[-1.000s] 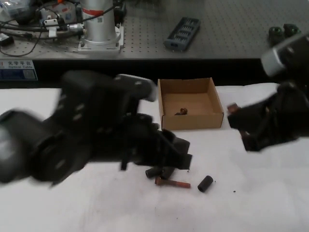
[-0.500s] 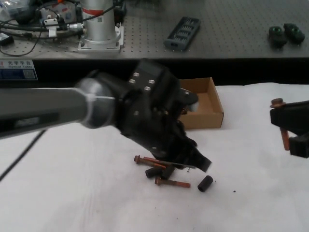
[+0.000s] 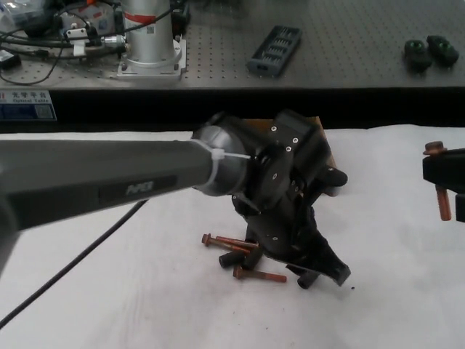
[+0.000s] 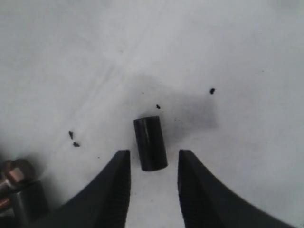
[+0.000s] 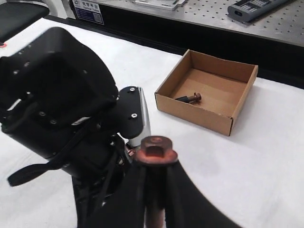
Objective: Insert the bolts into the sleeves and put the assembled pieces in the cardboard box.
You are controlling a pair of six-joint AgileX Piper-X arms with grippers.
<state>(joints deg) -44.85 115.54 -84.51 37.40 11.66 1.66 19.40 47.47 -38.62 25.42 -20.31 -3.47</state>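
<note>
One sleeve [image 4: 150, 142] lying flat on counter [image 4: 237, 47], 4 o'clock from bolt pile [image 3: 240, 254]; left claw [image 4: 153, 156] hovering above it, jaws spread. Needing centred descent, squeeze at mid-length. Right claw [image 5: 154, 173] clamping bolt [image 5: 154, 148], head up.

A smooth, matt black sleeve [image 4: 150, 143] is lying on matt white cloth [image 4: 237, 42] below the left gripper's [image 4: 153, 157] dull black fingers [image 4: 113, 190], while the right gripper [image 5: 154, 179] is clasping a coppery metal bolt [image 5: 154, 151].
</note>
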